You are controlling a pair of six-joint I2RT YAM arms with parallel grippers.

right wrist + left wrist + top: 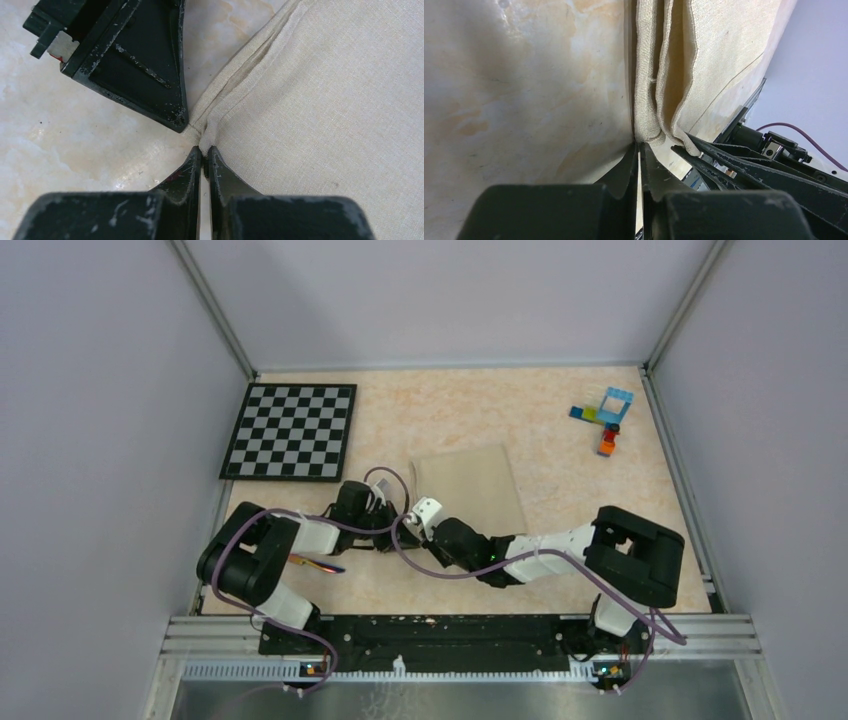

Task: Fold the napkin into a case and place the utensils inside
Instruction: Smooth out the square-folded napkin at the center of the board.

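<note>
Surface: marbled peach-beige tabletop [544,502] is lying under plain pale-grey walls [100,440], which are closing it in on three sides, w/ silver aluminium frame posts [215,310] rising at the far corners. Black-and-white chequered board [290,430] is sitting flat at far left. Small cluster of coloured toy bricks [606,420] is sitting at far right, well apart from everything else. Soft cream-beige plain cloth napkin [475,480] is lying flat near table ctr, just right of the board. In the left wrist view its near-left edge is showing several stacked layers, gathered into upright pleats. Left gripper [640,146] is reaching in from the left, fingers pressed together and pinching the bunched hem at that corner. Right gripper [204,152] is coming in from the near-right, fingers likewise squeezed together on a puckered nip of the same corner. The two grippers' tips are sitting just beside each other. Slim utensil w/ rainbow orange-purple sheen [318,565] is lying on the table at near left, beside the left arm and apart from the napkin.
</note>
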